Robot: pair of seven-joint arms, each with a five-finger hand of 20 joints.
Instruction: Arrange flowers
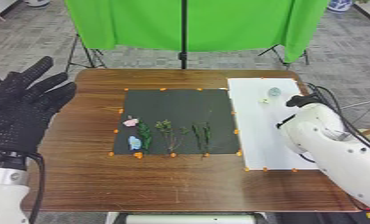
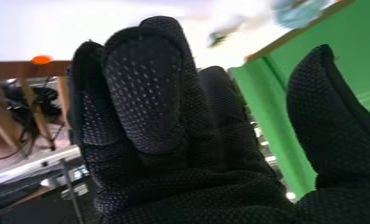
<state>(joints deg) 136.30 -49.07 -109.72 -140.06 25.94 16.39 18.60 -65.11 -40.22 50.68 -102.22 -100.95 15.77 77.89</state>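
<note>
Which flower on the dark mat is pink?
The pink flower is at the left of the dark mat, just beyond the blue flower as seen from the robot.

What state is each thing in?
Black-gloved left hand, open, empty.
Black-gloved right hand, open, thumb apart.
Black rectangular sheet, flat.
White rectangular sheet, flat.
Small pink flower, on black sheet.
Small light-blue flower, on black sheet.
Green leafy stems, laid on black sheet.
Pale blue-green flower, on white sheet.
Small pale-yellow flower, on white sheet.

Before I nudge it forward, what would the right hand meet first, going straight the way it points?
The right hand would probably meet the white mat first; the gap is unclear.
</note>
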